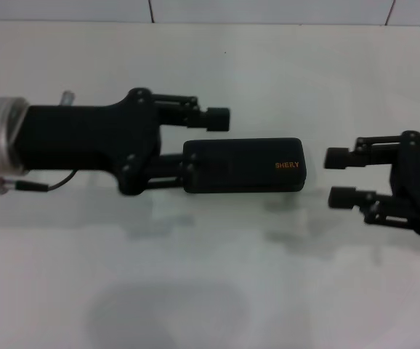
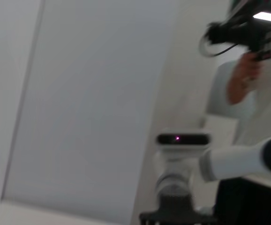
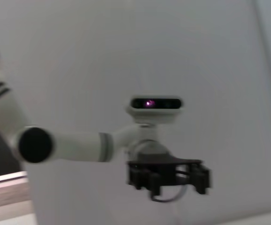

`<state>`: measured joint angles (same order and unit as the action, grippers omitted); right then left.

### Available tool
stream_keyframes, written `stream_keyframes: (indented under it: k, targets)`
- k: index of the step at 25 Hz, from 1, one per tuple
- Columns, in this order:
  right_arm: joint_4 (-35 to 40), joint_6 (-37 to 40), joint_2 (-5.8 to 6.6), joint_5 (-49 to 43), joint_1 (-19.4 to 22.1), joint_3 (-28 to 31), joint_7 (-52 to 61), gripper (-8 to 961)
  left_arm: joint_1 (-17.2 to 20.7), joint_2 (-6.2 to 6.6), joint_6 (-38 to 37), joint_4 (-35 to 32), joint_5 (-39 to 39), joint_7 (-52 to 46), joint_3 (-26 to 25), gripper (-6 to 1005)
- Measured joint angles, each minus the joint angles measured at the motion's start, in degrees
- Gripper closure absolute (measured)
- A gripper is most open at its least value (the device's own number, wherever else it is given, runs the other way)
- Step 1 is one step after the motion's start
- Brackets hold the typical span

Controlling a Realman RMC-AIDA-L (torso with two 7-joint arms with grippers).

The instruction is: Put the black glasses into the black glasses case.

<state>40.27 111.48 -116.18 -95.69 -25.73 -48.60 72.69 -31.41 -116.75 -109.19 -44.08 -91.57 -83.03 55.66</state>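
The black glasses case (image 1: 243,165) lies shut on the white table, lid up, with orange lettering near its right end. The black glasses are out of view in every frame. My left gripper (image 1: 201,144) is high above the case's left end and is open. One finger (image 1: 215,118) reaches past the case's far edge, and the other hangs above the case's left end. My right gripper (image 1: 338,177) stands open a short gap to the right of the case, holding nothing. The right wrist view shows the left gripper (image 3: 168,176) farther off.
The white table (image 1: 210,276) runs to a tiled wall (image 1: 268,9) at the back. A black cable (image 1: 57,182) trails from my left wrist. In the left wrist view, my right arm's camera (image 2: 182,139) shows, with a person (image 2: 248,79) behind it.
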Motion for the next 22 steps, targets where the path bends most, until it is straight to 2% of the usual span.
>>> stream_keyframes:
  k: [1,3,5,8,14,18,22]
  targets:
    - [0.63,0.01,0.0,2.01,0.12,-2.94,0.0,638,0.34,0.25,-0.84,0.6,-0.06,0.89,-0.3,486]
    - [1.83,-1.02,-0.01,5.18,0.32,-7.24,0.06,590,0.99,0.85,-1.1,0.99,-0.67,1.46,-0.35,458]
    - [2.66,-2.73,-0.01,8.32,0.33,-11.11,0.13,493,1.4,1.46,-1.23,1.17,-1.0,1.83,-0.31,430]
    - [3.12,-4.88,0.03,11.18,-0.65,-14.72,1.13,348,1.8,2.45,-1.47,1.37,-1.08,2.27,-0.4,396]
    - [3.63,-8.87,-0.01,12.94,-3.28,-19.66,3.14,143,1.84,4.96,-1.58,3.61,-1.72,3.32,-0.71,369]
    - [3.97,-11.29,-0.01,14.71,-3.74,-22.34,3.17,83,2.03,6.24,-1.64,4.24,-1.77,3.36,-1.37,369]
    - [4.2,-11.68,-0.02,15.14,-4.05,-22.84,3.17,68,2.48,6.62,-1.65,4.26,-1.8,4.0,-1.46,369]
